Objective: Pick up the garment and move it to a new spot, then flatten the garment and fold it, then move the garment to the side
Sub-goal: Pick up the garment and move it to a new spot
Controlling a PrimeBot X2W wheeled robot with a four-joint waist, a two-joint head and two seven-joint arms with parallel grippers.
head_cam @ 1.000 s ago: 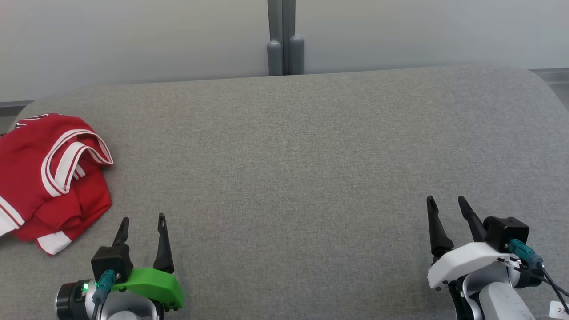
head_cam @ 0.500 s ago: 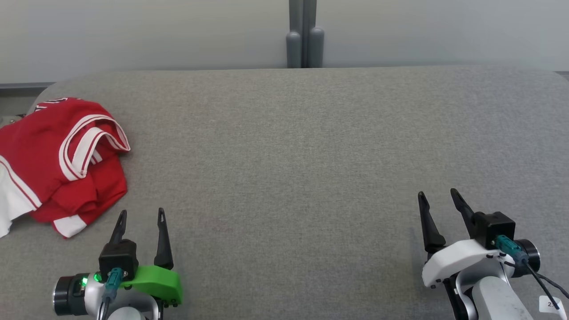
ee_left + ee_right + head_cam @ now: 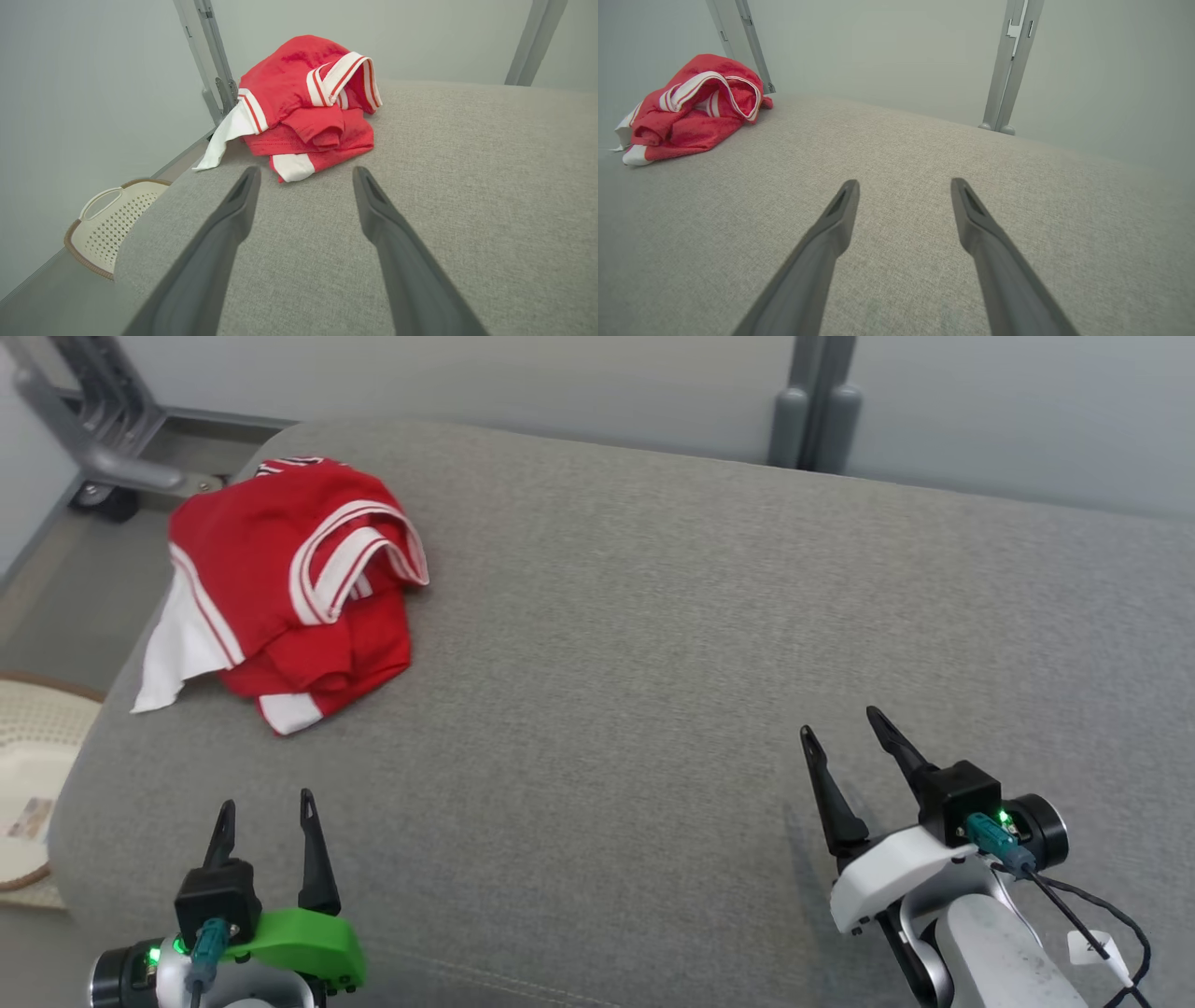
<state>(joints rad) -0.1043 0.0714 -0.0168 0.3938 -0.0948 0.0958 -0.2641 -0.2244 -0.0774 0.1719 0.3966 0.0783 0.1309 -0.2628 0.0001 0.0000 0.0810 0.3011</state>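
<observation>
**Grey cushion, garment at far-left corner: pick-up not yet begun**

Grey cushion (image 3: 597, 616) spreads across the work area, with bare fabric directly ahead of both arms.

Nearest to me, lower left of the head view: left gripper (image 3: 265, 800). Its fingers are spread with nothing between them, low over the near-left part of the cushion. At lower right is the right gripper (image 3: 838, 721), likewise spread and empty, well apart from the left one.

Further out is the garment (image 3: 289, 588), red with white striped trim, bunched in a heap on the far-left corner of the cushion. A white flap trails toward the cushion's left edge. The heap has no clean long axis, though it looks somewhat longer near-to-far than across. Its nearest part is a white cuff facing my left gripper.

Key relation: the garment lies almost straight ahead of the left gripper. In the left wrist view it sits just beyond the gap between the fingertips. From the right gripper it lies far off to the left, across open cushion.

Judgement: the left arm is clearly nearer and should lead with a forward reach. One risk is the flap at the edge, since a careless tug might drag cloth off the cushion.

Beyond, on the floor to the left, is a pale perforated basket (image 3: 28, 756). A metal frame (image 3: 93, 439) stands behind the corner, and an upright post (image 3: 812, 420) stands against the pale wall.
</observation>
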